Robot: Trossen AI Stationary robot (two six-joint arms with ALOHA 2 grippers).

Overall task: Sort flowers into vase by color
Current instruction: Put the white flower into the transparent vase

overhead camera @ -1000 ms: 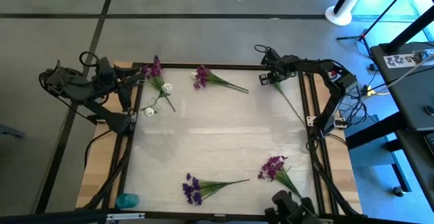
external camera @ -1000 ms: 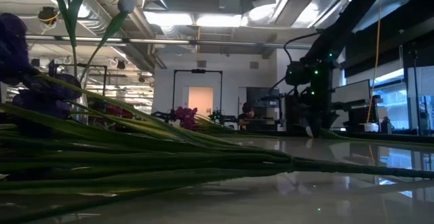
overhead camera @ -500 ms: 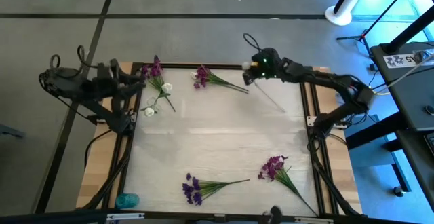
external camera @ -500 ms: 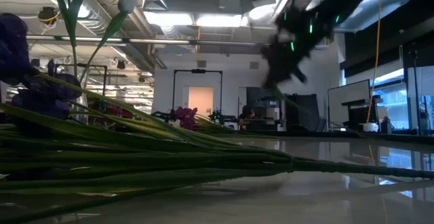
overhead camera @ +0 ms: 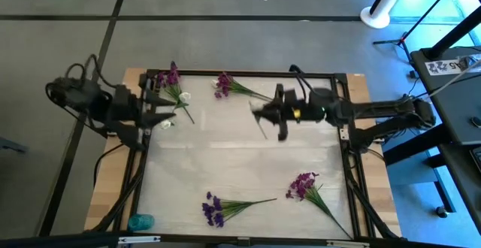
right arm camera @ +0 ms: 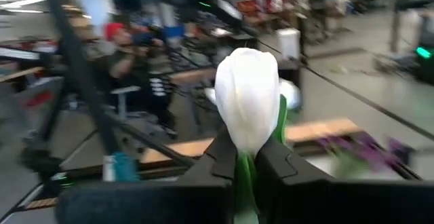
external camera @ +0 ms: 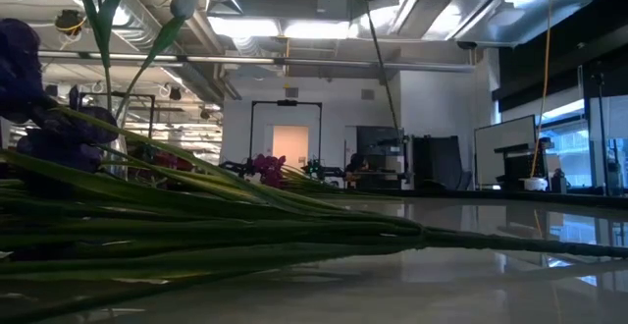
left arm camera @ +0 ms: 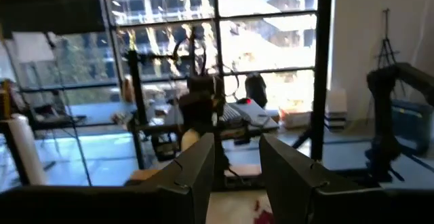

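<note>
My right gripper (overhead camera: 260, 115) hovers over the table's far middle, shut on a white-budded flower (right arm camera: 247, 100). The flower's thin stem (external camera: 380, 44) shows hanging in the low view. My left gripper (overhead camera: 158, 107) is open and empty at the far left, and its two fingers stand apart in the left wrist view (left arm camera: 237, 161). Beside it lie a purple sprig (overhead camera: 171, 78) and white buds (overhead camera: 183, 97). More purple sprigs lie flat on the table at the far middle (overhead camera: 225, 85), the near middle (overhead camera: 213, 207) and the near right (overhead camera: 304, 184). My right gripper pinches the flower's green stem (right arm camera: 245, 173) between its two fingers, just below the white bud. The bud stands out past the fingertips (right arm camera: 224, 153). The rest of the stem hangs slanting below, clear of the table.
A small teal object (overhead camera: 140, 222) sits at the near left corner. A dark frame (overhead camera: 342, 139) runs round the white table top. The near purple sprig's stems (external camera: 216, 231) fill the foreground of the low view. The table's middle (overhead camera: 240, 158) is bare.
My right gripper has swung from the table's far right corner toward the left and the near side, out over the far middle, and turned. It carries the white flower, whose stem has lifted off the table. My left gripper has shifted a little toward the near edge.
</note>
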